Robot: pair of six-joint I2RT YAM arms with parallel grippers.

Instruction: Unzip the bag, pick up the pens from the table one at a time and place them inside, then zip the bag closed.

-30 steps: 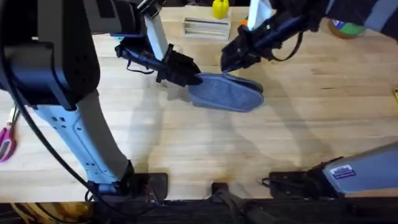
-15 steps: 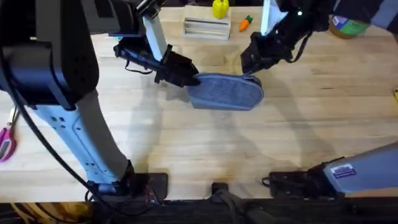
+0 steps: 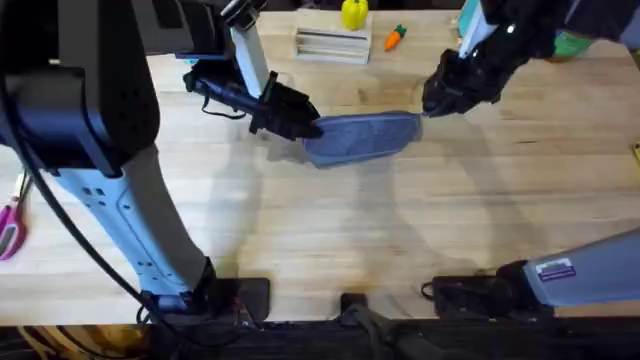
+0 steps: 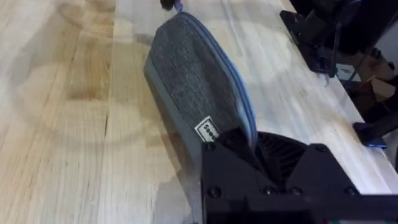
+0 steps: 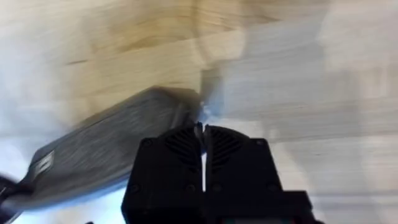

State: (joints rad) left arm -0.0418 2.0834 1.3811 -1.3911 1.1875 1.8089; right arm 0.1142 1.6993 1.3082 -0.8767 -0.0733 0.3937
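Observation:
The blue-grey bag [image 3: 362, 137] lies on the table [image 3: 480, 200], stretched between both grippers. My left gripper [image 3: 310, 128] is shut on its left end; in the left wrist view the black fingers clamp the bag [image 4: 193, 81] beside its blue zip line. My right gripper [image 3: 428, 108] is at the bag's right end, fingers pressed together on the small zip pull [image 5: 202, 117], with the bag [image 5: 106, 149] trailing away from it. The zip looks closed along the top. The pens are out of view.
At the back edge stand a yellow object [image 3: 353, 13], an orange toy carrot [image 3: 395, 38] and a slatted wooden box [image 3: 332, 44]. Pink scissors [image 3: 10, 225] lie at the far left edge. A green item [image 3: 568, 44] sits at the back right.
My right gripper has travelled to the right along the bag's top, from near its middle to its right end. The bag has been pulled straighter. The left gripper kept its hold.

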